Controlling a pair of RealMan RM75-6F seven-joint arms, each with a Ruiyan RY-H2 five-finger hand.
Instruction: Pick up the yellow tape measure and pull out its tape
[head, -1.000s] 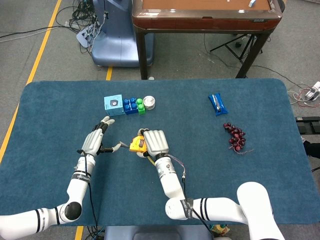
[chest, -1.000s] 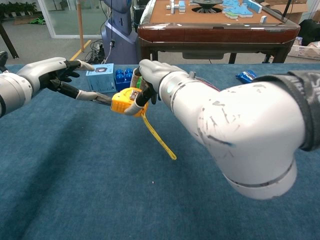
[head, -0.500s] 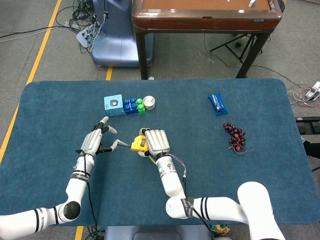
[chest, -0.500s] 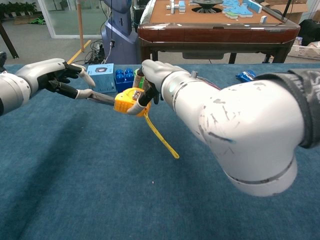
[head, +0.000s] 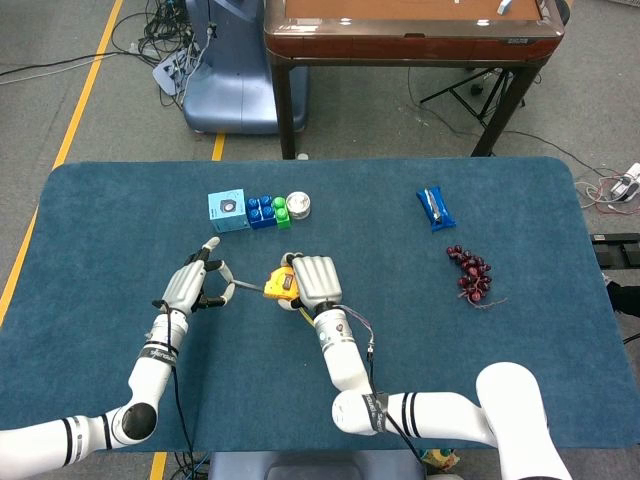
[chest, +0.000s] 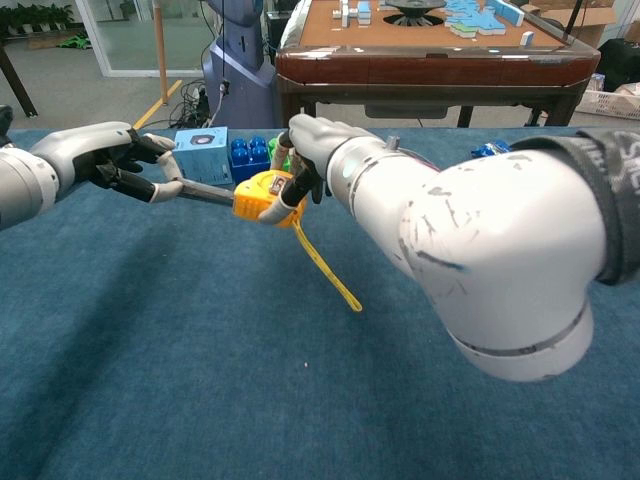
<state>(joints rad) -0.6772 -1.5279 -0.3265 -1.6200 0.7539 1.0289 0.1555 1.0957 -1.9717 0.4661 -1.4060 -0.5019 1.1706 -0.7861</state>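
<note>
The yellow tape measure (head: 277, 287) (chest: 262, 194) is held off the blue cloth by my right hand (head: 312, 280) (chest: 312, 146), whose fingers wrap its far side. A short stretch of tape (chest: 205, 192) runs level from the case to my left hand (head: 195, 288) (chest: 110, 160). That hand pinches the tape's end between thumb and fingers. A yellow strap (chest: 325, 265) hangs from the case down to the cloth. The two hands are a short way apart, at the table's left-centre.
A light blue box (head: 227, 210), blue blocks (head: 262, 211), a green block (head: 283, 215) and a white round object (head: 298, 205) stand in a row behind the hands. At the right lie a blue packet (head: 435, 207) and dark grapes (head: 470, 273). A brown table (head: 400, 40) stands beyond.
My right hand has carried the case slightly to the right, away from my left hand, so the drawn tape is a little longer. The left hand's fingers have closed in on the tape's end.
</note>
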